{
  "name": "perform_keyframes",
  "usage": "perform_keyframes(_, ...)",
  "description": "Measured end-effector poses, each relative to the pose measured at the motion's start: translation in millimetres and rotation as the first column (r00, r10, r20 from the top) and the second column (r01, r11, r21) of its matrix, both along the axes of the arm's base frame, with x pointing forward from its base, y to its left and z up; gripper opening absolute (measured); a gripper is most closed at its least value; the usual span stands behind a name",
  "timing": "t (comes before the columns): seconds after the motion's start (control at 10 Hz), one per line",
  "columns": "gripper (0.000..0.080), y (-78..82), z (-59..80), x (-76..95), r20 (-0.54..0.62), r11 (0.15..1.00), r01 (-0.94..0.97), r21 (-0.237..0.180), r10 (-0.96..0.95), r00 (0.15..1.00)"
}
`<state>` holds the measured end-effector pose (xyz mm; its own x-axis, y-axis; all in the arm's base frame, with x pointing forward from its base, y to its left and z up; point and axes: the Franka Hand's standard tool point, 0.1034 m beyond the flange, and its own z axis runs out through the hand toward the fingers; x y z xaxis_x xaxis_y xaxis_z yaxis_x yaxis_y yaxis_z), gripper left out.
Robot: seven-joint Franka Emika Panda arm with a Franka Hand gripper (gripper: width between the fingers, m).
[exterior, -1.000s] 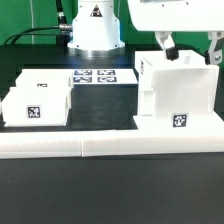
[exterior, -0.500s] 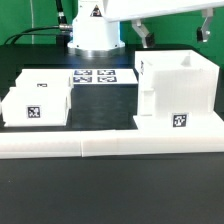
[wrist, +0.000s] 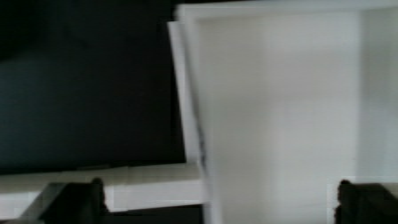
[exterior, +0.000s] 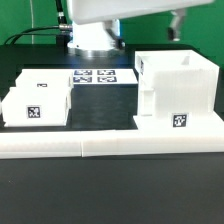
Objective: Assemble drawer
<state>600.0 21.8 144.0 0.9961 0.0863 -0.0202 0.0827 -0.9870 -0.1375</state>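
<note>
**Q:** What is being shown on the worktop?

**A:** The drawer's large box shell is being shown standing upright at the exterior view's right. Its open top is facing up, and a square tag is being displayed on its front face. A smaller box tray, also tagged, is being shown well apart from it at the exterior view's left. The marker board is lying flat behind the gap between them, in front of the robot base. A long low white wall strip is running along the front, just beside both boxes.

**Q:** How is the end effector being held?

**A:** The end effector is being held released above the box shell. In the wrist view its two dark fingers are being seen spread wide apart. Nothing is being clasped between them, and the white shell surface and the dark worktop are being seen beneath.
</note>
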Motion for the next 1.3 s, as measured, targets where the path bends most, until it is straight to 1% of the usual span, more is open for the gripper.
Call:
perform_keyframes(0.1, 0.0649, -17.3, -1.5, -1.4, 0.014, 0.998, -0.066, -0.003, 0.066, 0.998)
perform_keyframes(0.2, 0.0649, -24.5, -3.0, -1.8, 0.020, 0.993, -0.118, -0.002, 0.118, 0.993)
perform_keyframes(0.3, 0.0649, -21.8, -3.0, -1.8, 0.020, 0.992, -0.124, -0.002, 0.124, 0.992)
perform_keyframes(0.6, 0.0649, -23.4, -3.3, -1.9, 0.020, 0.993, -0.121, -0.002, 0.121, 0.992)
perform_keyframes(0.7, 0.0649, -34.1, -4.1, -3.4, 0.016, 0.995, -0.097, -0.008, 0.097, 0.995)
perform_keyframes(0.8, 0.0649, -51.4, -8.0, -12.5, 0.018, 1.000, -0.009, -0.029, 0.009, 1.000)
perform_keyframes(0.9, 0.0649, -61.5, -16.6, -22.9, 0.043, 0.998, 0.028, -0.049, -0.026, 0.999)
perform_keyframes(1.0, 0.0649, -69.4, -31.5, -36.7, 0.061, 0.997, 0.038, -0.063, -0.034, 0.998)
perform_keyframes(1.1, 0.0649, -77.5, -43.7, -47.6, 0.046, 0.998, 0.030, -0.049, -0.028, 0.999)
perform_keyframes(1.3, 0.0649, -77.7, -42.3, -45.0, 0.047, 0.998, 0.038, -0.052, -0.036, 0.998)
